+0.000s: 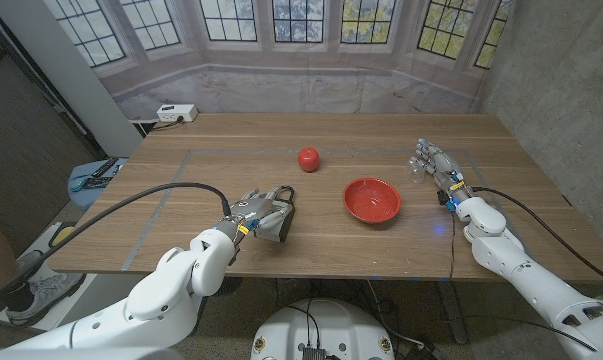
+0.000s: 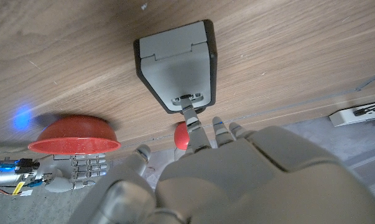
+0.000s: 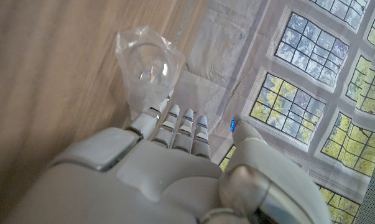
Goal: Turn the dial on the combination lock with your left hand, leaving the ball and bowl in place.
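Wooden table (image 1: 231,150) before a printed window backdrop (image 1: 311,60)

The far wall carries a backdrop picturing a stone bay of leaded windows (image 1: 301,18) with yellow-green foliage behind the panes, its lower part showing pale mottled stone; the same panes appear in the right wrist view. A plain grey wall (image 1: 551,70) rises on the right, and a pale grey panel (image 1: 61,70) leans at the left. A white power strip (image 1: 176,114) sits at the table's far left corner. Faint tape lines (image 1: 161,200) mark the tabletop. Grey floor (image 1: 601,230) shows beside the table, and a person's shoe (image 1: 41,290) stands at the left edge.
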